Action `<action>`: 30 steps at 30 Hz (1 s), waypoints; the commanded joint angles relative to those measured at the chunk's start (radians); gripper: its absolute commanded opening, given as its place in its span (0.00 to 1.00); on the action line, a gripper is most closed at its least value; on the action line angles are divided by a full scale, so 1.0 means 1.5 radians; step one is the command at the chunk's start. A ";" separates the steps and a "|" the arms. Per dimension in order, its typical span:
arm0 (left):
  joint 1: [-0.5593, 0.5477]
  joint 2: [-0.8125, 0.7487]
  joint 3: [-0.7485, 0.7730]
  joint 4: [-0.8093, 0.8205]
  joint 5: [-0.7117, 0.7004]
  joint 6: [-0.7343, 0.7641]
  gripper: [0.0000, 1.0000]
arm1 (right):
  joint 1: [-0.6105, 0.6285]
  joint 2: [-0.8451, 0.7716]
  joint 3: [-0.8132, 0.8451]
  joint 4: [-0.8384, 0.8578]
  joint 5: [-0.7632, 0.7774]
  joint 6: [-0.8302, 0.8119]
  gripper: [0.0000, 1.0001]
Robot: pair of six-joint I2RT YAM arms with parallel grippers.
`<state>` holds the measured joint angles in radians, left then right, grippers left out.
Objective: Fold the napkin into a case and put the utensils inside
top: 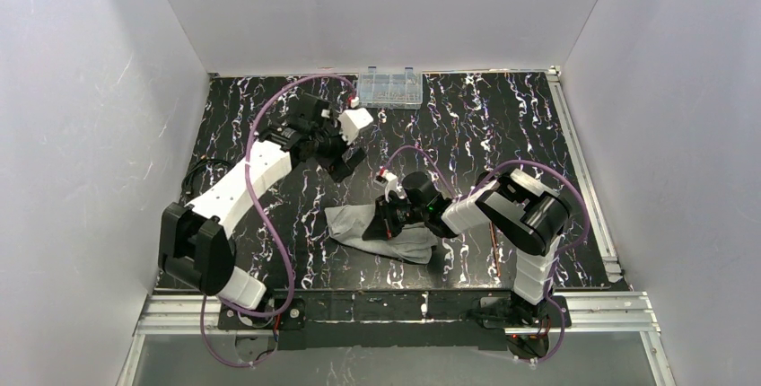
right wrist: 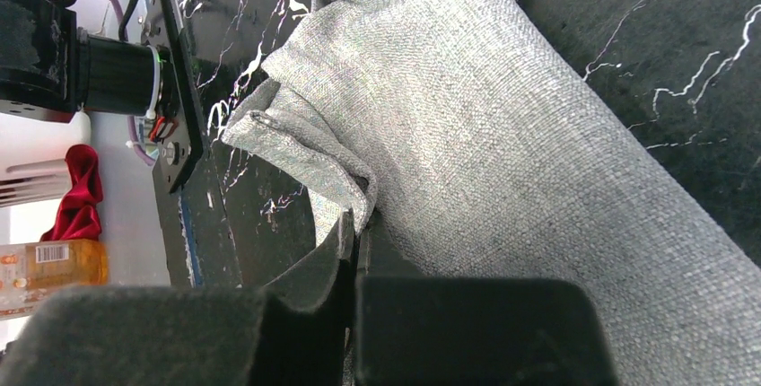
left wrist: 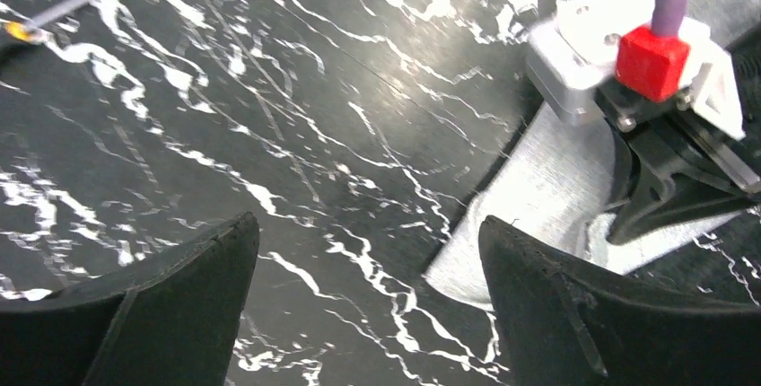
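— How does the napkin (top: 377, 229) look?
— Light grey, woven, folded into a narrow layered bundle. It lies flat and slanted, with one corner flap loose.
— And the cutlery?
— One thin copper-brown piece (top: 496, 242) lies near the napkin's right end, outside it.

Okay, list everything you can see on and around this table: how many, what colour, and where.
napkin: one, light grey, folded bundle, front centre of the table
utensils: count unclear, thin copper-brown, right of the napkin, partly hidden by the right arm
compartment box: one, clear plastic, far edge, centre
small tool: one, orange end with grey shaft, lying on the table
table: one, black with white veining
red cloth: one, red, beyond the table edge
left gripper: black, open, empty, over bare table
right gripper: black, shut on a napkin edge
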<state>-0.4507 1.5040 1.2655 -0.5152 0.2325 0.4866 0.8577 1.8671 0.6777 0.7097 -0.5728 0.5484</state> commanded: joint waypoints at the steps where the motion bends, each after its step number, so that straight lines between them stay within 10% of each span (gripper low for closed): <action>1: -0.029 -0.024 -0.085 -0.015 0.023 -0.019 0.85 | 0.004 0.017 -0.005 -0.032 -0.003 0.002 0.01; 30: -0.090 0.054 -0.214 0.053 -0.102 -0.087 0.42 | -0.008 0.023 -0.020 0.014 -0.005 0.043 0.01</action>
<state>-0.5804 1.5902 0.9546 -0.4213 0.1242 0.3470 0.8505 1.8713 0.6651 0.7258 -0.5819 0.6212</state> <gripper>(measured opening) 0.449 0.053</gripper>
